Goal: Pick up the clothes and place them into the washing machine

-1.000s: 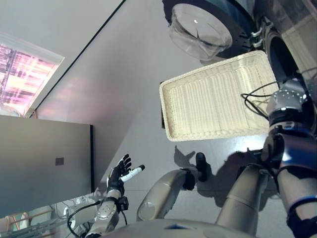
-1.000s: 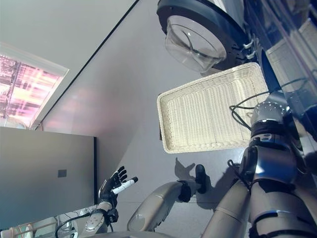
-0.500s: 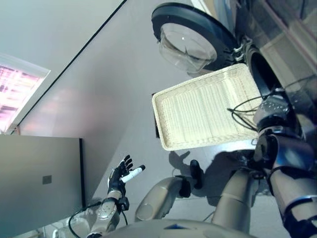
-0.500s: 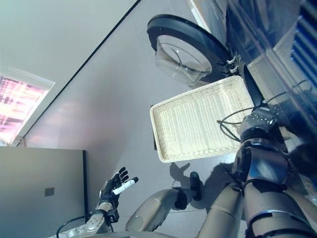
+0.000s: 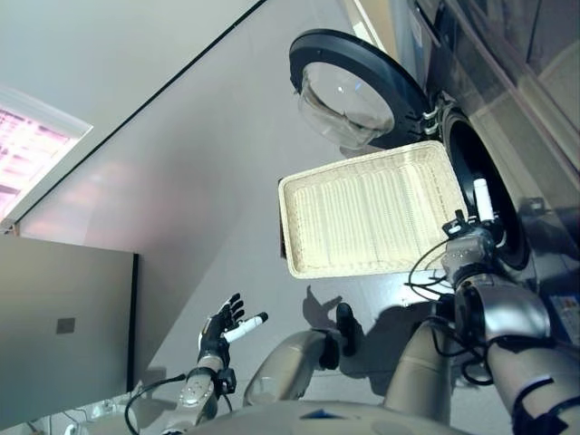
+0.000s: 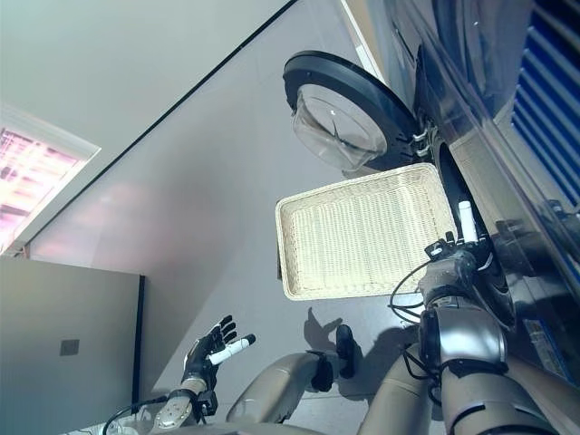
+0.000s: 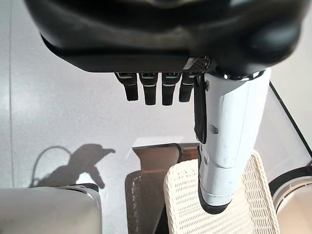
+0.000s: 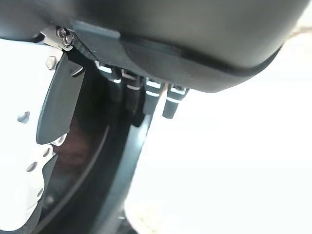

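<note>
The shallow wicker basket (image 5: pixel 367 213) rests beside the washing machine, and its inside is bare wicker. The machine's round glass door (image 5: pixel 358 91) stands open above the basket. My right hand (image 5: pixel 481 201) is at the dark drum opening (image 5: pixel 494 195), its white-covered thumb pointing up into it. In the right wrist view its fingers (image 8: pixel 146 92) are straight and empty against the dark drum rim (image 8: pixel 112 161). My left hand (image 5: pixel 220 326) hangs open and empty, low at the left over the floor. Its fingers (image 7: pixel 153 90) are straight in the left wrist view.
The low dark brown box (image 7: pixel 141 195) under the basket (image 7: pixel 195 204) shows in the left wrist view. A grey panel (image 5: pixel 63 335) stands at the far left. Grey floor (image 5: pixel 208 181) stretches between the panel and the basket.
The camera has shifted. My right hand has drawn back from inside the drum to its opening, and its white thumb now shows. The left hand has kept its pose.
</note>
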You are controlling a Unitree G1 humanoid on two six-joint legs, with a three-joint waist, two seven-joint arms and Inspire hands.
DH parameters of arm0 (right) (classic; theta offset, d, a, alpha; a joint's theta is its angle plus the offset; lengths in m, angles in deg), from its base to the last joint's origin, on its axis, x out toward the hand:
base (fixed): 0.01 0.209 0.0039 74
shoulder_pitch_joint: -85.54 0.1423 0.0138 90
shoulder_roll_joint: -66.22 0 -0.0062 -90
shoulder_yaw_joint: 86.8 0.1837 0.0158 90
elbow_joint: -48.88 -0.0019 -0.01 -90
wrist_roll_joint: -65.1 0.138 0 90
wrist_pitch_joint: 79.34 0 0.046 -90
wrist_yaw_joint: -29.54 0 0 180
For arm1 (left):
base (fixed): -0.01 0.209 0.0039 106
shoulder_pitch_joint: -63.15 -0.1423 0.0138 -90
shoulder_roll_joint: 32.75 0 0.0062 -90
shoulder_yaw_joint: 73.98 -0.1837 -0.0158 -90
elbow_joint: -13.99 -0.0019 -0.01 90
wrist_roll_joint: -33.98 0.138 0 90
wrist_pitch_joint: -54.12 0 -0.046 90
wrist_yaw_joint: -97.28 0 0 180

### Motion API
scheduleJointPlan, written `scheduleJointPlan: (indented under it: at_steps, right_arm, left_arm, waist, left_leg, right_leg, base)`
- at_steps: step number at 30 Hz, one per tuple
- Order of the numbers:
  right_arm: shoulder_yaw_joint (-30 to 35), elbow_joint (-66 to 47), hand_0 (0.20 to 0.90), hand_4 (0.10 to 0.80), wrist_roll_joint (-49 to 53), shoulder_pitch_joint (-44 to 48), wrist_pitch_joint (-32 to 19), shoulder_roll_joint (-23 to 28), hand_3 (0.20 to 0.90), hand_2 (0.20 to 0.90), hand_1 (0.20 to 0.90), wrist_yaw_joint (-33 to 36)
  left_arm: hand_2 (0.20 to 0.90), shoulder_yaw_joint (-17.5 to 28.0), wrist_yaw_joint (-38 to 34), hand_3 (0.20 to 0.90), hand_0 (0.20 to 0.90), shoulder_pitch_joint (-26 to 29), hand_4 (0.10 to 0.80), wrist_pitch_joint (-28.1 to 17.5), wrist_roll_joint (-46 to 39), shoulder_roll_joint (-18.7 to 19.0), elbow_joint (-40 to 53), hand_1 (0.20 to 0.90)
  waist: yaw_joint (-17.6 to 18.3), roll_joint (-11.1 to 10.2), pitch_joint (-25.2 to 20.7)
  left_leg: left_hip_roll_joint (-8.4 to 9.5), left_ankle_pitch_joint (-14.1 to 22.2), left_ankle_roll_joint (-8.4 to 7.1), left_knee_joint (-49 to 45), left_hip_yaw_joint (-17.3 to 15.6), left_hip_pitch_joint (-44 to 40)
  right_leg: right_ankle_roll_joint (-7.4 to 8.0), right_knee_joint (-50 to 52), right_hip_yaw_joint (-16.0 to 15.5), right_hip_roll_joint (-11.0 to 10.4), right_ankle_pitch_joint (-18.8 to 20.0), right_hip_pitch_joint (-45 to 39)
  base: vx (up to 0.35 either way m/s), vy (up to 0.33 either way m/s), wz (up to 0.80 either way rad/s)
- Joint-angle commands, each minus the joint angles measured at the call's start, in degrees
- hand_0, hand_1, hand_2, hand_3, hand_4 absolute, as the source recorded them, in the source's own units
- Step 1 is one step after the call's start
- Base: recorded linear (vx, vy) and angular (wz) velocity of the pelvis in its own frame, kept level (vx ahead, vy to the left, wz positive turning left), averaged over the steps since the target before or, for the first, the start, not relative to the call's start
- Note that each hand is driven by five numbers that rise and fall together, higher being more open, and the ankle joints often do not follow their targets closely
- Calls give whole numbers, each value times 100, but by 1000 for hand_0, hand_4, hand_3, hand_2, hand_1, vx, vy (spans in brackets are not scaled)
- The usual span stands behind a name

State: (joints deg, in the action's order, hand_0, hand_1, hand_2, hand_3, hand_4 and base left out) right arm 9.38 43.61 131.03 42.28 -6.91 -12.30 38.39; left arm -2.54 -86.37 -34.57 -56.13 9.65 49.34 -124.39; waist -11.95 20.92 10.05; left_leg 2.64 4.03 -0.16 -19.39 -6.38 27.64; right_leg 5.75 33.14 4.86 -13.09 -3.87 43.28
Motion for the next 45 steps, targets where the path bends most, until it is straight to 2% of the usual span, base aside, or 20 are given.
scheduleJointPlan:
  at_steps: [1,7,11,12,13,16,17,20,21,25,31,32,35,38,39,43,45]
  right_arm:
    - [-424,-156,900,800,-664,356,249,-158,900,900,900,25]
    - [-861,-657,900,800,-1348,51,222,-287,900,900,900,34]
    - [-1126,-1261,900,800,-1924,-455,152,-463,900,900,900,79]
    - [-1121,-1221,900,800,-2052,-760,197,-528,900,900,900,47]
    - [-1119,-1223,900,800,-2053,-764,196,-530,900,900,900,46]
    - [-1084,-1278,900,800,-2289,-1284,292,-644,900,900,900,-92]
    - [-881,-1257,900,800,-2182,-1636,305,-744,900,900,900,-198]
    - [-748,-1195,900,800,-2221,-1989,333,-845,900,900,900,-296]
    - [-731,-1121,900,800,-2463,-2413,413,-984,900,900,900,-412]
    - [-702,-1163,900,800,-2923,-3218,531,-1141,900,900,900,-720]
    - [-389,-1049,900,800,-3270,-4021,599,-1322,900,900,900,-895]
    - [-343,-905,900,800,-3612,-4240,610,-1370,900,900,900,-869]
    - [-288,-769,900,800,-3900,-4452,633,-1416,900,900,900,-738]
    - [-315,-683,900,800,-4393,-4749,624,-1513,900,900,900,-555]
    - [-441,-857,900,800,-4830,-4961,577,-1614,900,900,900,-303]
    - [-621,-757,900,800,-5297,-5129,656,-1646,900,900,900,-215]
    - [-761,-600,900,800,-5844,-5208,739,-1629,900,900,900,12]
  left_arm:
    - [900,602,-193,900,900,31,800,-197,121,472,87,900]
    - [900,899,-252,900,900,10,800,-225,43,545,43,900]
    - [900,1011,-302,900,900,22,800,-254,-11,546,-196,900]
    - [900,1021,-282,900,900,55,800,-213,27,499,-406,900]
    - [900,1020,-281,900,900,54,800,-215,26,501,-407,900]
    - [900,1047,-203,900,900,142,800,-168,89,439,-749,900]
    - [900,1016,-149,900,900,204,800,-120,168,403,-1032,900]
    - [900,1004,-89,900,900,257,800,-51,256,358,-1262,900]
    - [900,1052,-26,900,900,274,800,-4,381,335,-1450,900]
    - [900,1180,125,900,900,210,800,97,706,335,-1834,900]
    - [900,1305,233,900,900,201,800,214,1126,312,-2396,900]
    - [900,1381,268,900,900,222,800,249,1208,301,-2625,900]
    - [900,1409,303,900,900,210,800,302,1291,281,-2772,900]
    - [900,1371,310,900,900,182,800,355,1477,250,-2916,900]
    - [900,1323,255,900,900,163,800,354,1580,252,-2956,900]
    - [900,1210,261,900,900,191,800,432,1828,225,-3047,900]
    - [900,1191,306,900,900,188,800,461,1888,189,-3076,900]
  waist:
    - [-211,-37,14]
    - [-130,-318,92]
    - [-9,-593,100]
    - [14,-745,51]
    - [23,-738,67]
    - [65,-1001,-71]
    - [100,-1179,-194]
    - [148,-1322,-320]
    - [191,-1497,-487]
    - [309,-1784,-781]
    - [420,-1979,-1178]
    - [463,-2053,-1328]
    - [512,-2095,-1428]
    - [608,-2141,-1541]
    - [722,-2163,-1580]
    - [841,-2194,-1539]
    - [861,-2205,-1602]
  left_leg:
    - [-79,-111,-150,-463,32,952]
    - [-125,-115,-145,-445,59,856]
    - [-141,-172,-151,-179,101,528]
    - [-143,-202,-159,-3,138,312]
    - [-142,-209,-159,13,145,283]
    - [-127,-313,-200,424,232,-213]
    - [-132,-390,-236,712,271,-558]
    - [-145,-487,-258,994,316,-839]
    - [-172,-521,-264,1212,337,-1109]
    - [-242,-557,-279,1513,322,-1564]
    - [-257,-536,-281,1760,266,-2021]
    - [-262,-530,-287,1820,237,-2136]
    - [-274,-549,-290,1881,215,-2262]
    - [-319,-675,-315,2171,187,-2500]
    - [-364,-718,-335,2269,214,-2621]
    - [-408,-692,-313,2183,204,-2727]
    - [-416,-664,-305,2192,193,-2810]
  right_leg:
    - [-344,-154,-249,191,-286,-268]
    - [-350,-205,-292,252,-221,-385]
    - [-314,-584,-390,290,-84,-803]
    - [-280,-842,-460,294,-15,-1111]
    - [-280,-863,-470,293,-8,-1146]
    - [-201,-1414,-656,278,131,-1777]
    - [-147,-1782,-762,258,219,-2177]
    - [-117,-2124,-869,259,335,-2477]
    - [-77,-2417,-934,263,412,-2755]
    - [-25,-2834,-1057,267,547,-3258]
    - [46,-3163,-1109,282,651,-3704]
    - [66,-3247,-1116,285,689,-3807]
    - [81,-3287,-1114,304,718,-3882]
    - [99,-3289,-1153,340,696,-4031]
    - [99,-3204,-1170,372,611,-4091]
    - [78,-3118,-1153,413,549,-4239]
    - [94,-3120,-1152,425,536,-4305]
  base:
    - [-58,-23,7]
    - [-7,-8,2]
    - [37,-38,-3]
    - [63,-65,-3]
    - [89,-76,-1]
    - [118,-82,2]
    - [147,-115,6]
    - [96,-71,11]
    - [150,-116,7]
    - [96,-82,7]
    - [49,-39,2]
    - [9,-32,-5]
    - [-13,-27,-6]
    - [-4,-9,-2]
    - [0,0,0]
    - [-18,-20,4]
    - [2,-9,3]
